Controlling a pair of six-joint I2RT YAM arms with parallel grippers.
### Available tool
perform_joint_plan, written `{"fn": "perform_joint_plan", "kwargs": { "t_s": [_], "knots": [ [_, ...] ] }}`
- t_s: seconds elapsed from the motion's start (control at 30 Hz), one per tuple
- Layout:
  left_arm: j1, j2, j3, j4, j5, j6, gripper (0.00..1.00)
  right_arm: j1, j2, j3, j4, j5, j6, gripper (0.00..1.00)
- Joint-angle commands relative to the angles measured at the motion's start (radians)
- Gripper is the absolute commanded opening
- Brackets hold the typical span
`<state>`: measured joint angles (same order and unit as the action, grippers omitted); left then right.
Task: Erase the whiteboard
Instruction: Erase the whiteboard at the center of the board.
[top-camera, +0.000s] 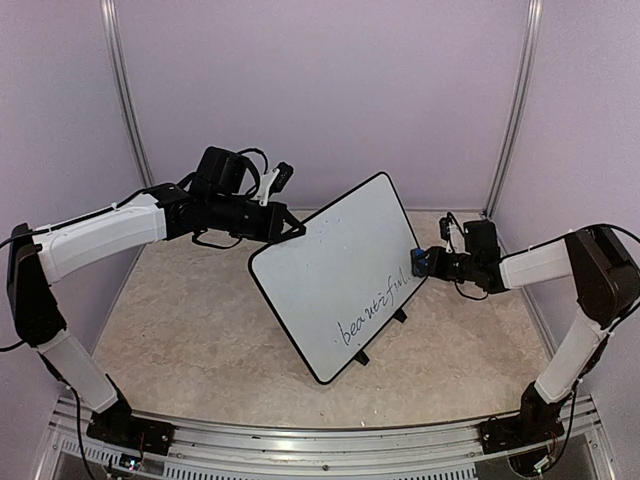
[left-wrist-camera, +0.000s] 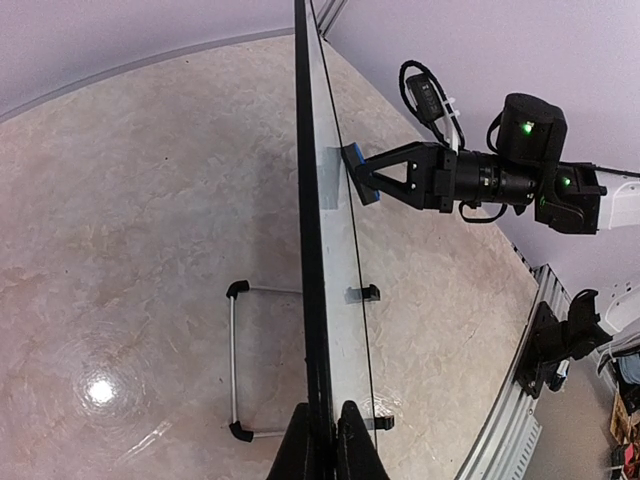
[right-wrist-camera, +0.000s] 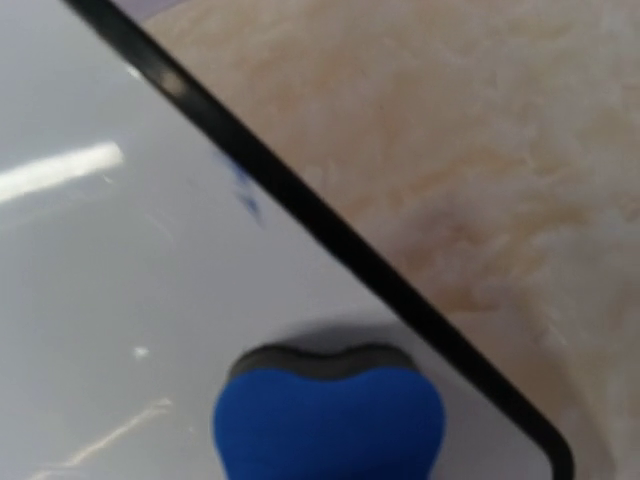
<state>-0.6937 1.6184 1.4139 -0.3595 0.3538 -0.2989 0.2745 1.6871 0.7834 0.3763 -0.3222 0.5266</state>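
Observation:
The whiteboard (top-camera: 335, 265) stands tilted on its black clip feet (top-camera: 362, 357), with "beautiful" (top-camera: 370, 313) written in black near its lower right edge. My left gripper (top-camera: 290, 228) is shut on the board's upper left rim. In the left wrist view its fingers (left-wrist-camera: 345, 445) pinch the board (left-wrist-camera: 325, 200), seen edge-on. My right gripper (top-camera: 428, 262) is shut on a small blue eraser (top-camera: 419, 262), whose dark felt side presses against the board's right edge. The right wrist view shows the eraser (right-wrist-camera: 330, 425) flat on the white surface (right-wrist-camera: 120, 260) beside the black rim (right-wrist-camera: 330, 235), with a faint blue mark (right-wrist-camera: 245, 195) above it.
A wire stand (left-wrist-camera: 235, 360) props the board from behind on the beige marbled tabletop (top-camera: 190, 330). Purple walls with metal corner posts (top-camera: 122, 80) close off the back and sides. An aluminium rail (top-camera: 300, 445) runs along the near edge by the arm bases.

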Motion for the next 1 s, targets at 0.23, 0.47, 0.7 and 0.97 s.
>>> {"fn": "perform_joint_plan", "kwargs": {
  "t_s": [0.23, 0.47, 0.7, 0.97],
  "knots": [
    [-0.041, -0.020, -0.004, 0.044, 0.112, 0.125, 0.00, -0.007, 0.065, 0.113, -0.107, -0.095, 0.002, 0.30],
    [-0.041, -0.021, -0.006, 0.043, 0.111, 0.127, 0.00, -0.006, 0.128, 0.313, -0.191, -0.118, -0.013, 0.30],
    [-0.040, -0.020, -0.006, 0.043, 0.112, 0.129, 0.00, 0.006, 0.182, 0.468, -0.261, -0.128, -0.029, 0.30],
    [-0.036, -0.019, -0.005, 0.043, 0.112, 0.128, 0.00, 0.008, 0.191, 0.429, -0.247, -0.119, -0.032, 0.30]
  ]
}}
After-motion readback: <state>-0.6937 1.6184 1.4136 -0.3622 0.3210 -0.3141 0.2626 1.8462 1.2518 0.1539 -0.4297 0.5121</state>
